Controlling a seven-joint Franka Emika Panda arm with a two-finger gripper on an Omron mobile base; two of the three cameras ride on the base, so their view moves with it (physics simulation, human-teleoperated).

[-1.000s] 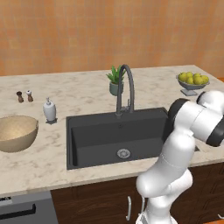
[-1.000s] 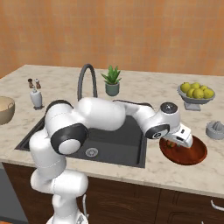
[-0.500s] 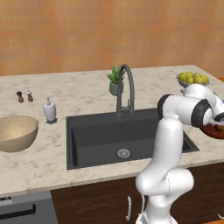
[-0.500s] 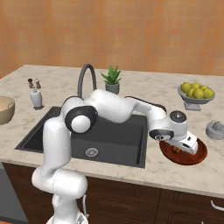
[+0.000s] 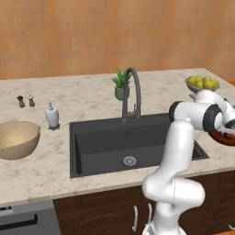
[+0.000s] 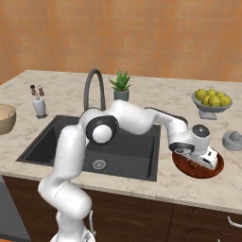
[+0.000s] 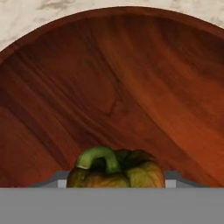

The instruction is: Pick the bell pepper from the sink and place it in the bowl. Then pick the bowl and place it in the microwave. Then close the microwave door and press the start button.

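Black sink [image 5: 133, 142] is my landmark: from the left base camera I see the arm reaching past its right rim to the red-brown bowl [image 5: 226, 137] on the counter. Right base camera puts the gripper [image 6: 201, 161] low over that bowl [image 6: 182, 163], right of the sink [image 6: 118, 151]. Hand camera shows the bell pepper [image 7: 116, 171] stem-up between the finger tips over the wooden bowl [image 7: 131, 87] floor; I judge it's clamped for placing, though I can't tell if it's released.

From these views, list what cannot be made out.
- Bell pepper: hand view's bottom edge cuts its lower part; touching the bowl or not, unclear.
- Hand: its fingers' spread is unclear in the right base view.
- Bowl in left base view: arm and frame edge hide most.
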